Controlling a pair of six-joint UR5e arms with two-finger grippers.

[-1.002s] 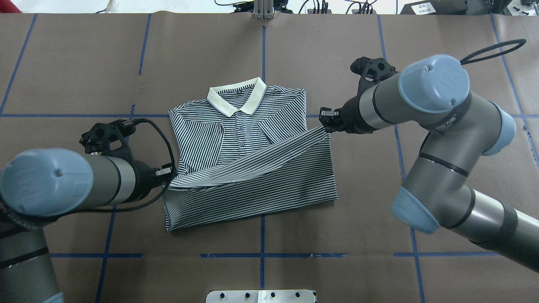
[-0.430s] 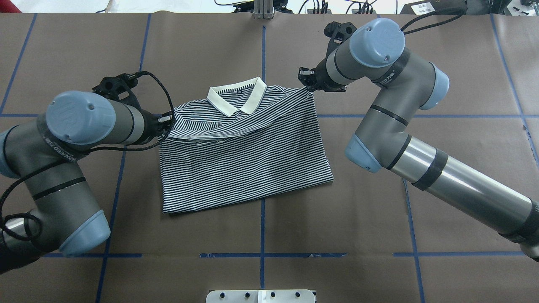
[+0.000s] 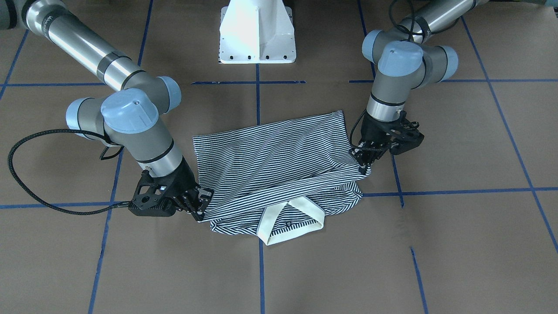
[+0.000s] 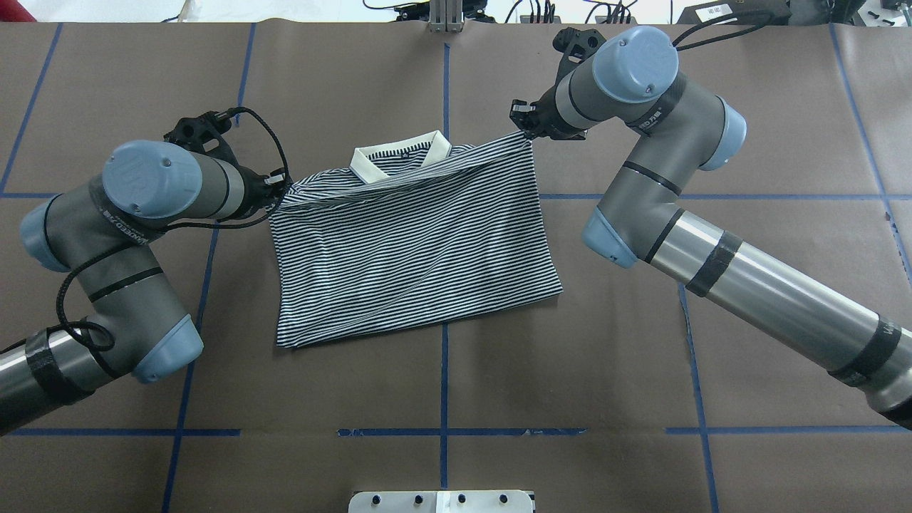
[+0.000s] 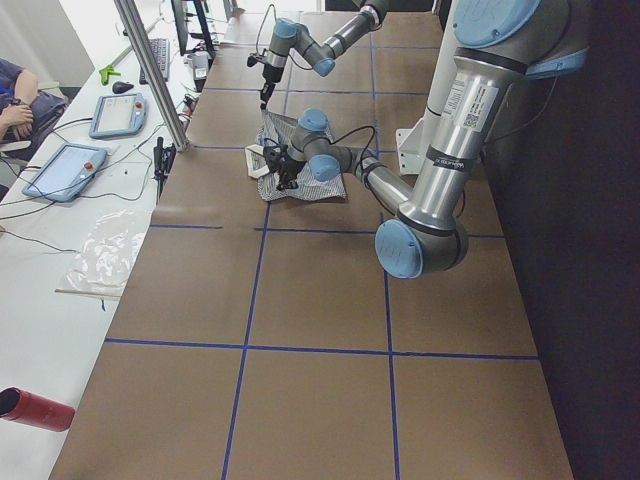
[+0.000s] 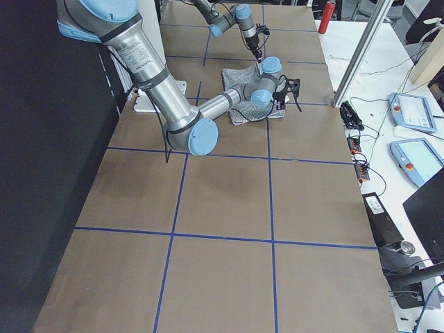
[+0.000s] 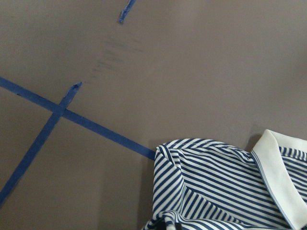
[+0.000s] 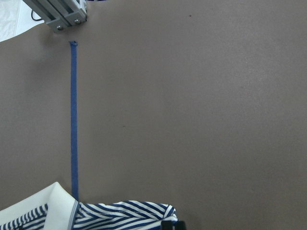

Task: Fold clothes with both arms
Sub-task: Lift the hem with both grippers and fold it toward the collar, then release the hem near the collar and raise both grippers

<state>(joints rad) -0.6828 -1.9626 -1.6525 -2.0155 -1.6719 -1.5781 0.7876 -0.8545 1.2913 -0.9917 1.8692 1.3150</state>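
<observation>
The navy-and-white striped polo shirt (image 4: 413, 242) lies mid-table, its lower half doubled up over the chest. Only the cream collar (image 4: 399, 153) and striped shoulders show past the raised hem. My left gripper (image 4: 279, 187) is shut on the hem's left corner, beside the shoulder on that side. My right gripper (image 4: 524, 128) is shut on the hem's right corner, held just past the other shoulder. In the front-facing view the left gripper (image 3: 364, 163) and right gripper (image 3: 200, 209) hold the shirt (image 3: 279, 161) taut above the collar (image 3: 290, 218). The left wrist view shows shirt (image 7: 220, 187) and collar (image 7: 278, 172).
The white pedestal base (image 3: 257, 35) stands at the robot's side of the table. Blue tape lines (image 4: 443, 370) grid the brown table cover. An aluminium post (image 4: 445, 18) stands at the far edge. Tablets and cables lie on a side desk (image 5: 70, 170).
Both grippers have carried the hem away from the robot, from mid-shirt up to the shoulders. The folded layer now covers the placket and chest, and both arms have reached farther out.
</observation>
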